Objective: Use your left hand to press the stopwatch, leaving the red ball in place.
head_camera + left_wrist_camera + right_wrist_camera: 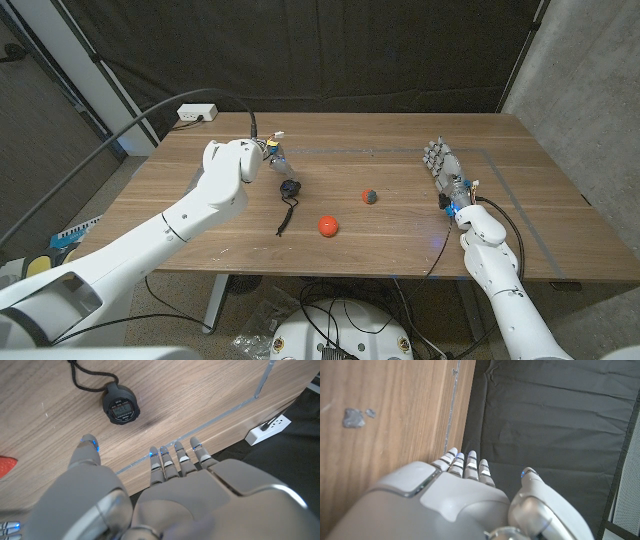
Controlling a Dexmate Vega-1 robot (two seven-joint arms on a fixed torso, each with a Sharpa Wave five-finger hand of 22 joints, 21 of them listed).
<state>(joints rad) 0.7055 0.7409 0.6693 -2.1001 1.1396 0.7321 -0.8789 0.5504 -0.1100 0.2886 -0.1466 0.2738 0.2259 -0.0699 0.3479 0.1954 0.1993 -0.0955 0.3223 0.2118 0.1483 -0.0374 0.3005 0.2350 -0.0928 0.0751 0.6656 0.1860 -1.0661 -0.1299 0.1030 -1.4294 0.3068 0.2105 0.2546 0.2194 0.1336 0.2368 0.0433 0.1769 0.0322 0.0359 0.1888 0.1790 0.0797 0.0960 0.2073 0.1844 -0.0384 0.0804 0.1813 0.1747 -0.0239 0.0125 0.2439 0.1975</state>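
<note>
The black round stopwatch (289, 189) lies face up on the wooden table (400, 250), its black cord trailing toward the front edge. In the left wrist view the stopwatch (120, 406) sits just beyond the fingertips. My left hand (272, 160) hovers just behind it, fingers stretched out, thumb apart, holding nothing; the left wrist view shows the same hand (165, 490) not touching the stopwatch. The red ball (328, 226) rests to the right and nearer the front, with a sliver of the ball (6, 466) at the picture's edge. My right hand (445, 170) waits at the table's right side, fingers straight.
A small orange-red ball (369, 197) with a grey-blue patch lies between the ball and my right hand; a grey lump (353, 417) shows in the right wrist view. A white power strip (196, 113) sits at the table's far left edge. Tape lines mark the tabletop.
</note>
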